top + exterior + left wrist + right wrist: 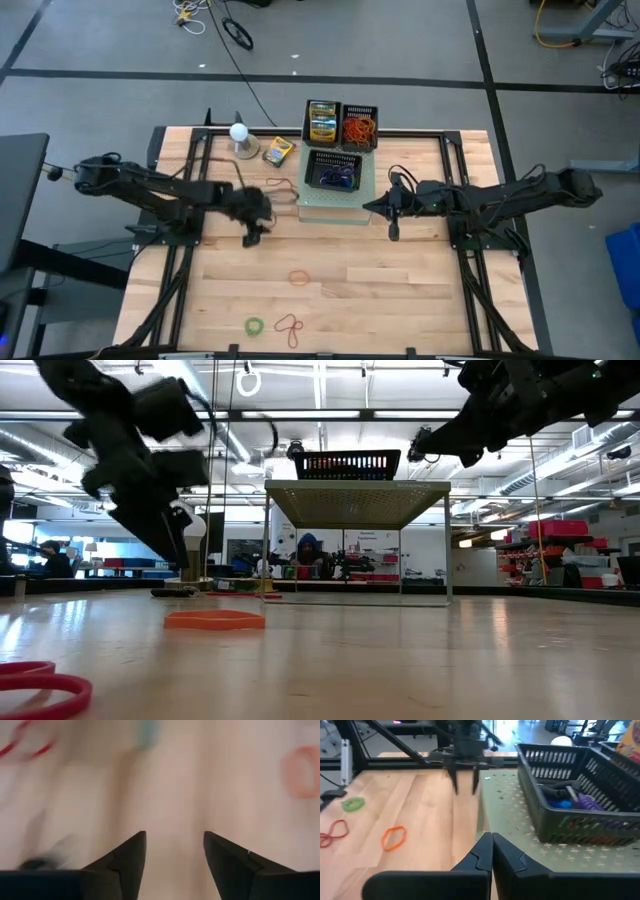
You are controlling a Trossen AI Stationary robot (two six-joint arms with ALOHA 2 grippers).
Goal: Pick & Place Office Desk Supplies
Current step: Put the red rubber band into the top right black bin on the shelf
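With rubber bands already heaped in the black basket (333, 172) on the green stand, an orange band (299, 277), a green band (254, 325) and a red band (290, 327) lie on the desk (400, 300) in front of that basket, while the left gripper (252, 238) hangs left of it with empty jaws apart and the right gripper (393, 230) just right with jaws together.

Light is bright and even, coming from ceiling strip lamps (330, 415) across the top of the low view, which leave a pale sheen on the table (420, 650). From overhead, shadows are soft and faint. The left wrist view is heavily smeared by motion blur; only its dark fingers (125, 865) look crisp. In the low view the near red bands (40, 688) at lower left are out of focus.
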